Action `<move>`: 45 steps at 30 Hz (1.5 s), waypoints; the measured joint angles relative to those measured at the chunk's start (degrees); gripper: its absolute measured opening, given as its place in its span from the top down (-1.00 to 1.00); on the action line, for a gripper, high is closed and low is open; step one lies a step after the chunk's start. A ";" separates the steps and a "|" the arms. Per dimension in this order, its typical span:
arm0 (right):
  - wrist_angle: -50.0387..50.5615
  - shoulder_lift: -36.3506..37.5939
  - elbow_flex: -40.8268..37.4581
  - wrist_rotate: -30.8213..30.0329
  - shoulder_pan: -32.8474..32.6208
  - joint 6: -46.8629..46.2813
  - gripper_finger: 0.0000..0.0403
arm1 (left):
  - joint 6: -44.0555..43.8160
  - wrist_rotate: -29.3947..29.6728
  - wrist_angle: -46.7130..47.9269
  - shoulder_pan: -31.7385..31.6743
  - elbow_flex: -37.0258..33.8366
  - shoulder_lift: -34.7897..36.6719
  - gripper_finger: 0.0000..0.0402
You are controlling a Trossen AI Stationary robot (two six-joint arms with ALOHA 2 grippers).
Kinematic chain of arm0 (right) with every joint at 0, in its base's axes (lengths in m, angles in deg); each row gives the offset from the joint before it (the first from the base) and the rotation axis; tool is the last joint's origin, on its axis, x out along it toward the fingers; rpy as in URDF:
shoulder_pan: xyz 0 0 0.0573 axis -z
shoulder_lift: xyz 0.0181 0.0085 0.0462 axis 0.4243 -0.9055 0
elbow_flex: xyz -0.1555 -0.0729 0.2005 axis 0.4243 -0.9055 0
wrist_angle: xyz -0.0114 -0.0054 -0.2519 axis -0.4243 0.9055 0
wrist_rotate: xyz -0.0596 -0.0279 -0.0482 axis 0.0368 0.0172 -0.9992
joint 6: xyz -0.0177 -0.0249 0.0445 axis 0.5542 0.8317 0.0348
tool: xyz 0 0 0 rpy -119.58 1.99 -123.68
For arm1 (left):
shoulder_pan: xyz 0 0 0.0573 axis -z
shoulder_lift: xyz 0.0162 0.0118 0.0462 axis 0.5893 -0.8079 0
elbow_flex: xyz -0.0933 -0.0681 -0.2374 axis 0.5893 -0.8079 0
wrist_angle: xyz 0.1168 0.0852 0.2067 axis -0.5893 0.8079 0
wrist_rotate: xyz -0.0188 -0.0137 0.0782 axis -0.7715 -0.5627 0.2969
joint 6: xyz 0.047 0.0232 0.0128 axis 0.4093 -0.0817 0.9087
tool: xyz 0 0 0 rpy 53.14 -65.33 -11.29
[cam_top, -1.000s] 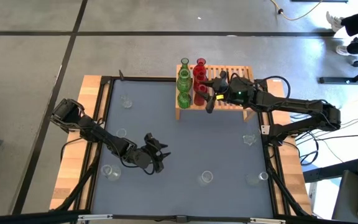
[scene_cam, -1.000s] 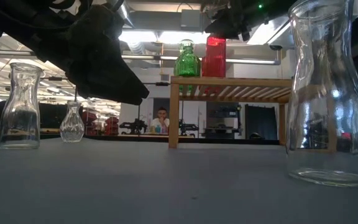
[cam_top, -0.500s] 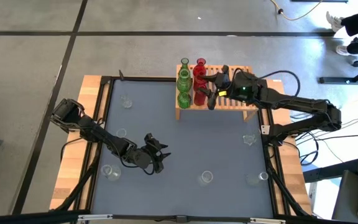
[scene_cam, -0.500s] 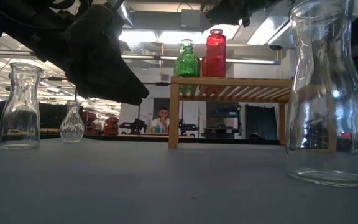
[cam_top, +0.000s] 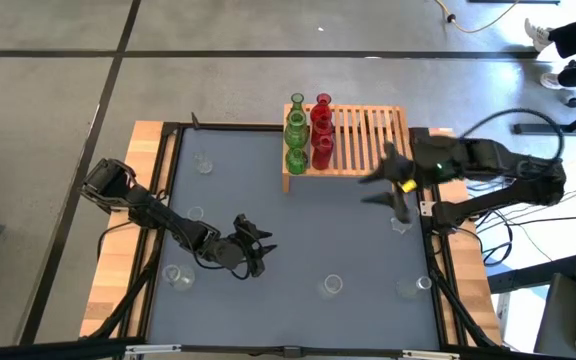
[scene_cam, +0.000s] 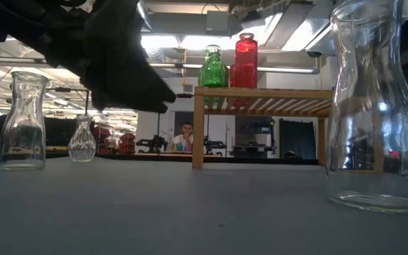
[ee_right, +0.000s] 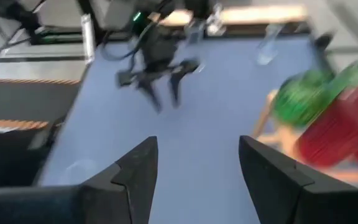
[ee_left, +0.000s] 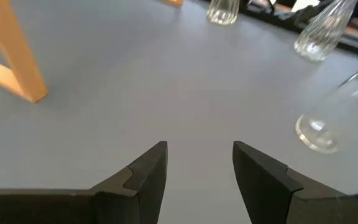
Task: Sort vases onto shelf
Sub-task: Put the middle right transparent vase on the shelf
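Six vases stand on the shelf (cam_top: 346, 140), a light-wood rack at about 1 o'clock on the table: three green vases (cam_top: 296, 132) and three red vases (cam_top: 321, 131), all at its left end. The table (cam_top: 298, 230) has a flat grey-blue top inside a black frame with wood edges. Several clear vases (cam_top: 330, 286) sit well apart on it, mostly near the 4, 6 and 8 o'clock sides. The right gripper (cam_top: 388, 185) hangs over the table just off the rack's right end, near 3 o'clock, with its fingers apart and nothing in them. The left gripper (cam_top: 251, 250) waits just left of the table's middle, fingers apart and empty too. Around the table is a grey floor with dark lines. Far behind the rack, in the low view, a person (scene_cam: 184, 136) sits in a big bright room.
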 joint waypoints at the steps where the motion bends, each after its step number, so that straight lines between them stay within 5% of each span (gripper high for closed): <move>1: 2.35 0.57 -0.02 -0.68 -1.77 -2.39 -0.04 | 0.66 -0.10 -0.99 0.00 0.00 0.00 0.13; 10: 25.31 1.79 -0.18 -9.41 -14.11 -27.59 -0.04 | 2.26 -1.24 -4.36 0.03 0.00 0.00 0.13; 19: 37.83 2.77 -8.83 -9.63 -16.84 -49.44 -0.04 | 2.28 -1.29 -4.26 0.01 0.00 0.00 0.13; 45: 31.80 2.25 -28.47 -6.66 -8.02 -42.90 -0.04 | 2.30 -1.73 -4.17 0.01 0.00 0.00 0.13</move>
